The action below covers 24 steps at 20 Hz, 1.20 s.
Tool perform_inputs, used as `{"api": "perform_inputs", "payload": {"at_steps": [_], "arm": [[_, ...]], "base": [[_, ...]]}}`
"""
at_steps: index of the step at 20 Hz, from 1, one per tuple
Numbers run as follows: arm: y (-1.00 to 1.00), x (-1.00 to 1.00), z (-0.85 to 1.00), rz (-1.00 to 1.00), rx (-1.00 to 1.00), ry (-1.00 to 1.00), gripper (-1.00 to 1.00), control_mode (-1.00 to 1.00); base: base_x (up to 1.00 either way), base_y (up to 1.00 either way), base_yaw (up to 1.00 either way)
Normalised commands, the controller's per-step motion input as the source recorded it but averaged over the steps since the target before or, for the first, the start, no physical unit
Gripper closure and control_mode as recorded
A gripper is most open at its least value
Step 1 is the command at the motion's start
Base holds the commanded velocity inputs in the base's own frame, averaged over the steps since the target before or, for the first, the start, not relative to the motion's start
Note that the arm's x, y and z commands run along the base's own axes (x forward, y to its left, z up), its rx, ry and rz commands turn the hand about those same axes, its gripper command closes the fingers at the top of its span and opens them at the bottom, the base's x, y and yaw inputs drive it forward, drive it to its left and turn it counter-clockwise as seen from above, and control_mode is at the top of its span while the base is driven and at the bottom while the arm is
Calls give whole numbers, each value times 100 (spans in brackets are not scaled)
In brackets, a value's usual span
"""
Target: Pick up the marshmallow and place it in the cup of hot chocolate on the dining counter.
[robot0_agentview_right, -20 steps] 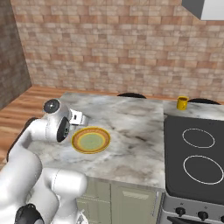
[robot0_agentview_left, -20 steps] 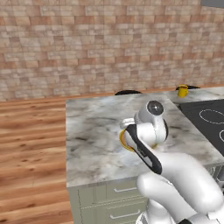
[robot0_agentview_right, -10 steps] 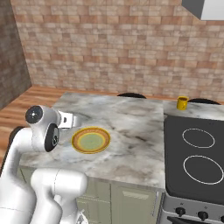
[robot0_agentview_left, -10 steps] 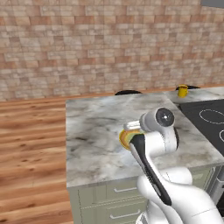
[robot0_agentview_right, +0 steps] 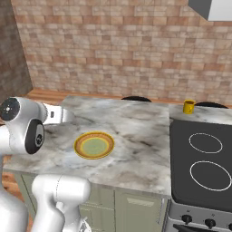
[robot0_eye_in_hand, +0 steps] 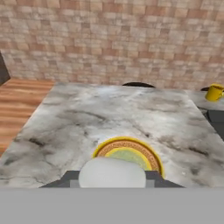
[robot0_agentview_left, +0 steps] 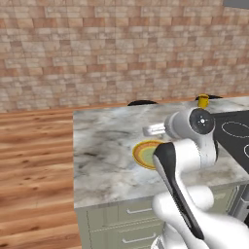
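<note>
Cup point(robot0_agentview_right: 189, 107) upright at upper right of the counter point(robot0_agentview_right: 136, 131), beside the cooktop point(robot0_agentview_right: 204, 158). Plate point(robot0_agentview_right: 94, 145) at centre. Gripper state: holding the marshmallow. Marshmallow between the gripper fingers, axis unclear.

Even, diffuse rendered light fills all three views, bright with no glare and no clear source. The marbled worktop point(robot0_agentview_right: 136, 131) carries only faint shading. The hand view is soft and blurred, the base views slightly pixelated.

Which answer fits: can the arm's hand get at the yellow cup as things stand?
No, not without the base driving nearer: the cup of hot chocolate stands far off beyond the plate, though the dining counter between them lies open.
</note>
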Motion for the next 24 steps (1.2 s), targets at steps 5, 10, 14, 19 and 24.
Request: {"api": "perform_inputs", "payload": {"at_steps": [5, 10, 14, 19, 24], "arm": [[-1, -61, 47, 0, 0, -12, 100, -100], [0, -35, 14, 0, 0, -11, 100, 100], [0, 0, 0, 0, 0, 0, 100, 100], [0, 0, 0, 0, 0, 0, 100, 100], [0, 0, 0, 0, 0, 0, 100, 100]], "base": [[0, 0, 0], [-16, 0, 0], [-21, 0, 6], [-64, 74, 20], [-97, 100, 6]]}}
